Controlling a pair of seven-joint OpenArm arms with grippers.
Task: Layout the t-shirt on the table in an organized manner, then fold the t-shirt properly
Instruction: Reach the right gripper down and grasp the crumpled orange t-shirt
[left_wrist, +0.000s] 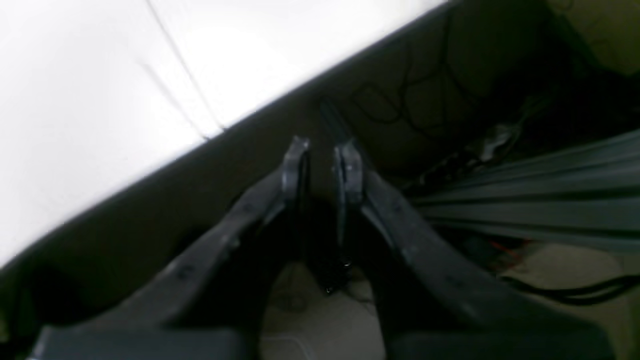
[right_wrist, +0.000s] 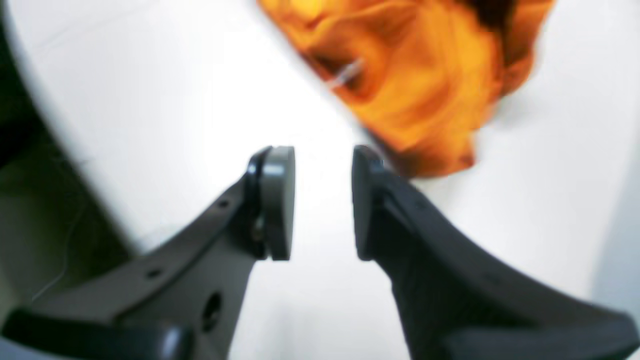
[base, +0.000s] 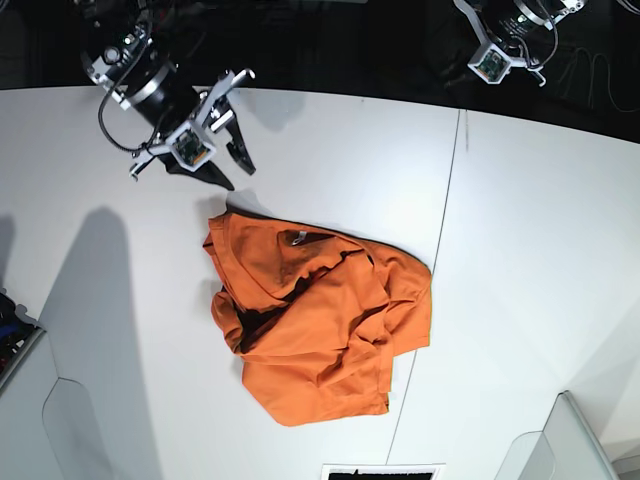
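Observation:
The orange t-shirt (base: 320, 320) lies crumpled in a heap near the middle of the white table (base: 520, 200), its grey neck label (base: 298, 238) facing up. My right gripper (base: 238, 172) hovers just beyond the shirt's far left corner. In the right wrist view it (right_wrist: 322, 200) is open and empty, with the blurred t-shirt (right_wrist: 425, 85) a little ahead of the fingertips. My left gripper (left_wrist: 322, 167) is off the table past its dark edge. Its pads stand a narrow gap apart and hold nothing. The left arm (base: 500, 45) is at the far right.
A thin dark seam (base: 450, 200) crosses the table right of the shirt. Grey objects sit at the near left (base: 20, 350) and near right (base: 570, 440) corners. In the left wrist view, cables (left_wrist: 400, 95) and metal rails (left_wrist: 540, 190) lie below the table edge.

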